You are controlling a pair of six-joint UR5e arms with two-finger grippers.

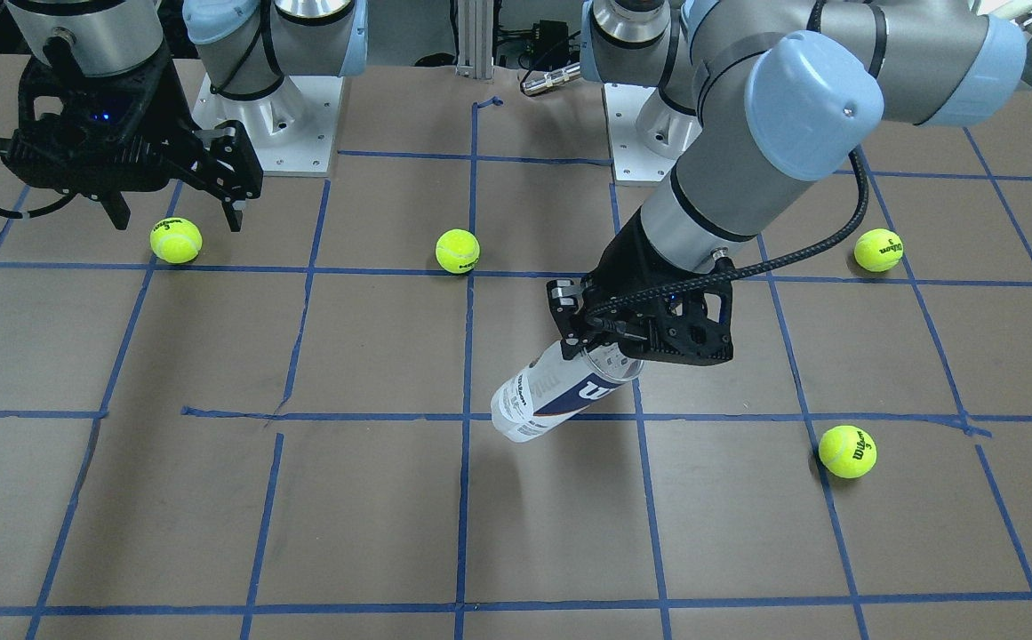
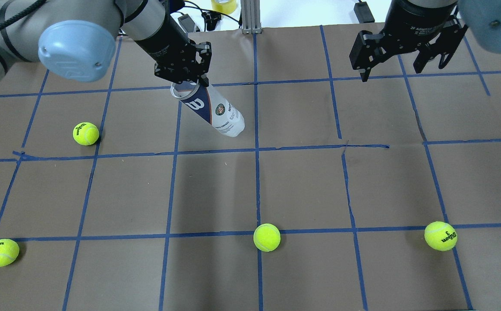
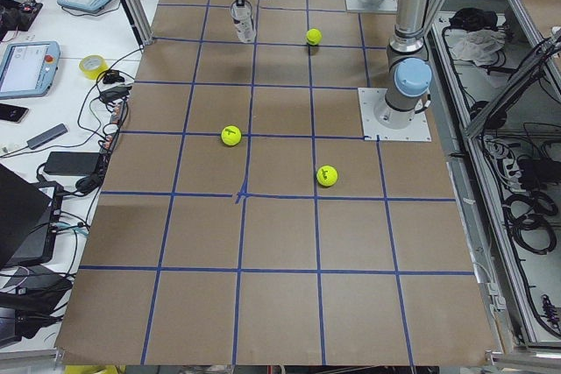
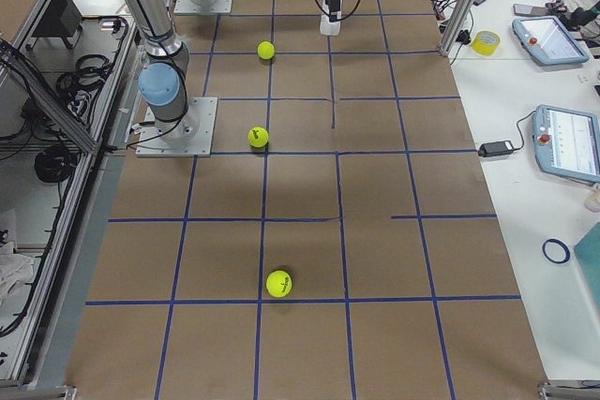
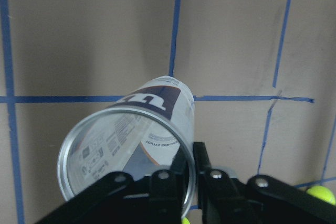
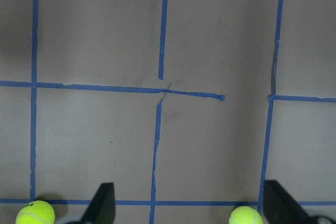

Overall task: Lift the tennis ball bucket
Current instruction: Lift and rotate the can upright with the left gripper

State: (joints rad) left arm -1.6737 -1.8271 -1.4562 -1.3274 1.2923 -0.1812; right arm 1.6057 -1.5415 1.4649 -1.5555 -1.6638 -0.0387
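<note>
**One bucket [image 2: 218, 114] clamped at the rim by the left gripper [image 2: 188, 84]**

Four balls lie on the table [image 2: 302, 185], which carries a grid of blue tape [image 2: 215, 151]. In the overhead view, starting from the left, the first ball [image 2: 1, 252] is at the near left edge. The second ball [image 2: 86, 133] lies further in, beside a tape line.

Next comes the left gripper, which enters from the upper left. Its jaws are pressed together on the bucket's rim. In the left wrist view one finger [image 5: 163, 179] is inside the open mouth and the other is outside, with the thin clear wall between them.

The bucket hangs tilted from the gripper with its mouth up. Its closed end is lower and points to the right, just left of the central tape line. The label is white and navy with a little orange. The closed end does not touch the table.

Right of the bucket and nearer the robot, the third ball [image 2: 266, 237] sits at a tape crossing. Further right, the right gripper [image 2: 390, 74] hovers above the table with its jaws wide apart, well away from the bucket. The fourth ball [image 2: 440, 236] lies at the near right, just below a tape line.
</note>
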